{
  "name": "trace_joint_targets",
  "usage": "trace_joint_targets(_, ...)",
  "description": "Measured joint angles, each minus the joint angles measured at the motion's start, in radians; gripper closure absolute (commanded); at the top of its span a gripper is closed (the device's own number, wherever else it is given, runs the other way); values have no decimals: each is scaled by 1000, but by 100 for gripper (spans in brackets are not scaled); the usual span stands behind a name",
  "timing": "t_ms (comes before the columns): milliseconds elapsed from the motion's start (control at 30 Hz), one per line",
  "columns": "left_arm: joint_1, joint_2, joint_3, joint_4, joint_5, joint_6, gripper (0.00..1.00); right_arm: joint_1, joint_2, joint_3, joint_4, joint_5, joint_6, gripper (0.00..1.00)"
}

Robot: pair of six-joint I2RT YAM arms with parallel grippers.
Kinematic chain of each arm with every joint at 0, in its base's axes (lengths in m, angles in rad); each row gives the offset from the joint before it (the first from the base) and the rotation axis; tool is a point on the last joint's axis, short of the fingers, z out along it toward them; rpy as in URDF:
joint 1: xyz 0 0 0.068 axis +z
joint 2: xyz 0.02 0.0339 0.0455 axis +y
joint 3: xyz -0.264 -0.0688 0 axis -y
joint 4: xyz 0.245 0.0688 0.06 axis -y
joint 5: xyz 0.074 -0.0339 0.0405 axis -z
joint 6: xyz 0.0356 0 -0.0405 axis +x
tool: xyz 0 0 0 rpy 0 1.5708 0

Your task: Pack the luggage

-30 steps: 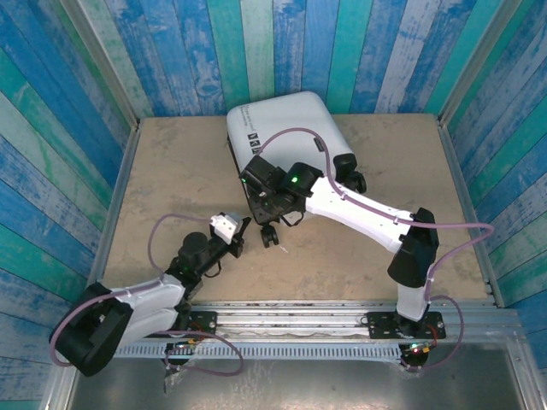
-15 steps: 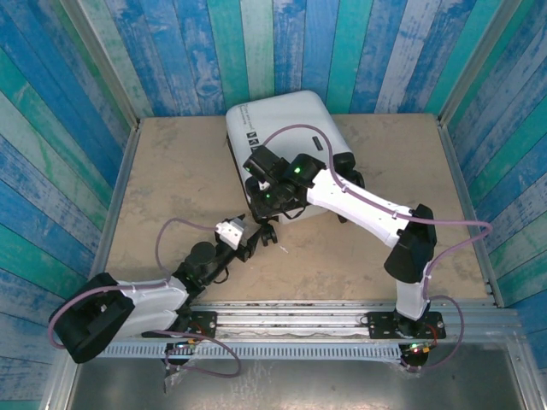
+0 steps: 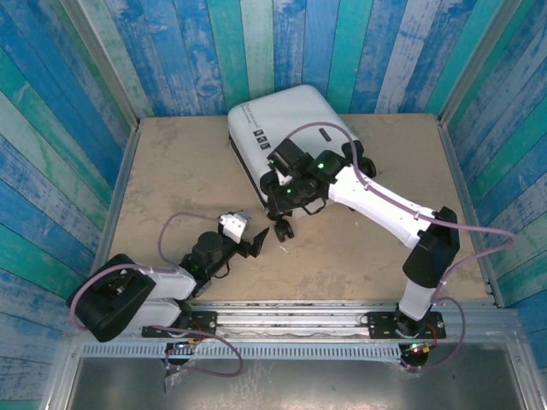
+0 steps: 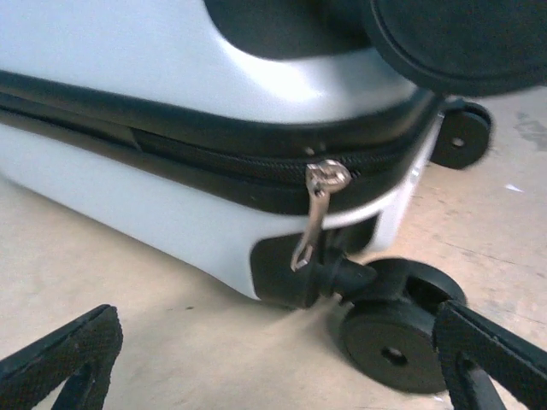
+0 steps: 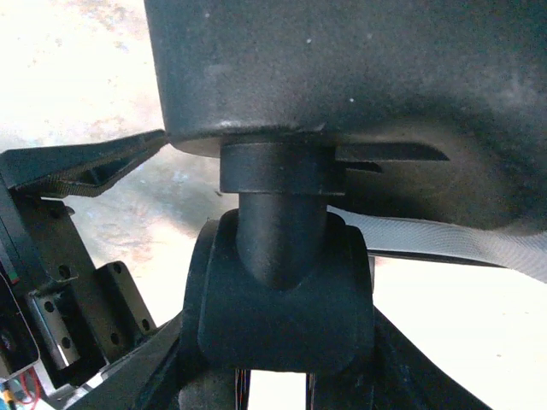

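White and hard-shelled, the luggage (image 3: 286, 120) is lying closed at the far middle of the table (image 3: 171, 171), its near-left corner wheel (image 4: 393, 337) resting on the surface and a metal zip pull (image 4: 318, 205) hanging just above it. Low on the left side of that wheel, the left gripper (image 4: 273, 354) is hovering with its jaws standing wide apart and holding nothing. Reaching in from the right, the right gripper (image 3: 284, 190) is sitting over the case's near-left corner, jaws partway apart, though I cannot tell whether they are clamping anything.
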Motion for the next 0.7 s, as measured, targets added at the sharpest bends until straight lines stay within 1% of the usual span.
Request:
trace_joint_targets(100,-3,50,22,27,73,34,19,-23,-17,-18,0,-1,-27,100)
trace_joint_targets(200,-13,142,48,112,123,42,23,-36,-23,-24,-3,-8,-47,100)
trace_joint_targets(267,-14,230,68,189,149,40,27,-42,-29,-31,0,-17,-56,100)
trace_joint_targets(367,-15,365,87,320,175,29,31,-50,-37,-40,1,-27,-68,100)
trace_joint_targets(500,-16,503,89,479,179,6,36,-60,-54,-61,5,-33,-81,100)
trace_joint_targets(633,-19,534,93,536,174,-1,39,-68,-71,-79,5,-34,-94,100)
trace_joint_targets(700,-22,534,105,560,171,1,44,-70,-76,-84,5,-33,-98,100)
